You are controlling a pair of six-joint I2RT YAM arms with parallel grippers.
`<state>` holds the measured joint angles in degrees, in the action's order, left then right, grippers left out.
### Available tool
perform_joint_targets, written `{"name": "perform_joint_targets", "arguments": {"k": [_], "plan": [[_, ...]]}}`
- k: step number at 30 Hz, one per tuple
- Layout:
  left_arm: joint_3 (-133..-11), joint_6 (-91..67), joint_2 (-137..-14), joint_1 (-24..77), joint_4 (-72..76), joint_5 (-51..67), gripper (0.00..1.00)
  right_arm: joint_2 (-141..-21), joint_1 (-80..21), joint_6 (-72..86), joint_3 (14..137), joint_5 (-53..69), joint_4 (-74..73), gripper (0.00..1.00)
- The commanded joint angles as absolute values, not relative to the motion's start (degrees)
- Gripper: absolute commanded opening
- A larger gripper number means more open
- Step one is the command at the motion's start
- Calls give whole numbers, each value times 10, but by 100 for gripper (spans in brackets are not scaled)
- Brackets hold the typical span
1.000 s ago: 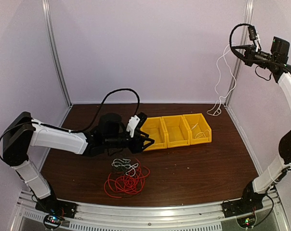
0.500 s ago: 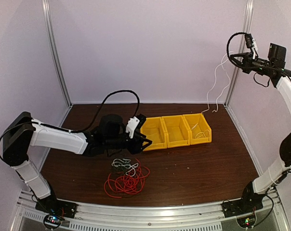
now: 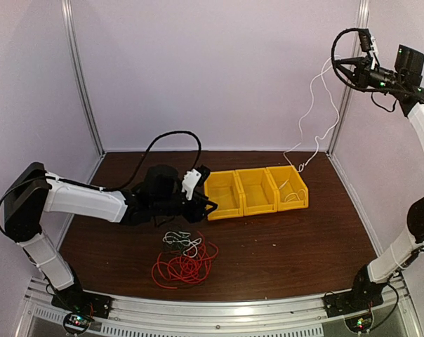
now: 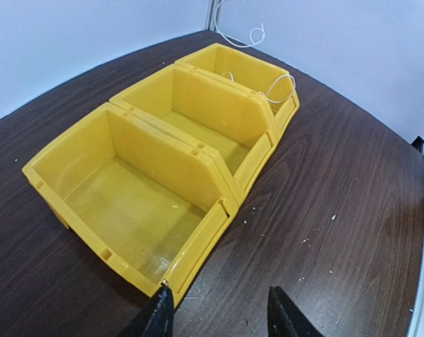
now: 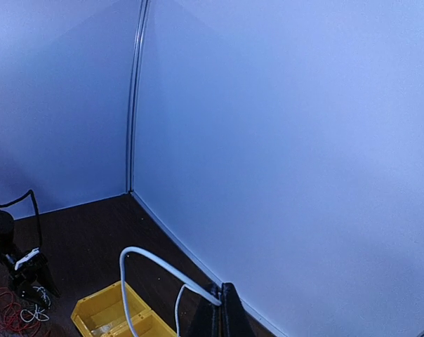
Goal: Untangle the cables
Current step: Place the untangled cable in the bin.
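White cable [image 5: 170,270] hoisted higher; wrist view shows right claw [image 5: 221,310] pinching.

You find the red cable [image 3: 184,269] coiled near the table's [image 3: 303,239] front edge, black cable [image 3: 171,246] tangled alongside; white cable [image 5: 145,252] hangs above the far-right corner.

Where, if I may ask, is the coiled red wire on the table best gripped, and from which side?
Probably the outer left loop of the thin red wire, from above: its coils lie flat, and that loop is clear of the white-and-black tangle behind.
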<state>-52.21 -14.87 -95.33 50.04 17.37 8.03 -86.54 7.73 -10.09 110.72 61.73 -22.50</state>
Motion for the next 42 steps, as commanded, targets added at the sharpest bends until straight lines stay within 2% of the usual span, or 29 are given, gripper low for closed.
{"name": "perform_joint_targets", "arguments": {"k": [1, 19, 27, 33, 42], "plan": [[-534, -145, -950, 493, 179, 71, 46, -869, 64, -117, 1097, 615, -243, 0], [-534, -146, -961, 490, 180, 74, 46, -873, 50, -178, 909, 545, -206, 0], [-533, -146, -967, 490, 180, 72, 46, -894, 13, -209, 843, 507, -200, 0], [-532, -153, -967, 490, 182, 72, 46, -925, 0, -228, 833, 449, -191, 0], [-524, -155, -957, 490, 181, 64, 46, -1002, 0, -205, 882, 363, -173, 0]]}}
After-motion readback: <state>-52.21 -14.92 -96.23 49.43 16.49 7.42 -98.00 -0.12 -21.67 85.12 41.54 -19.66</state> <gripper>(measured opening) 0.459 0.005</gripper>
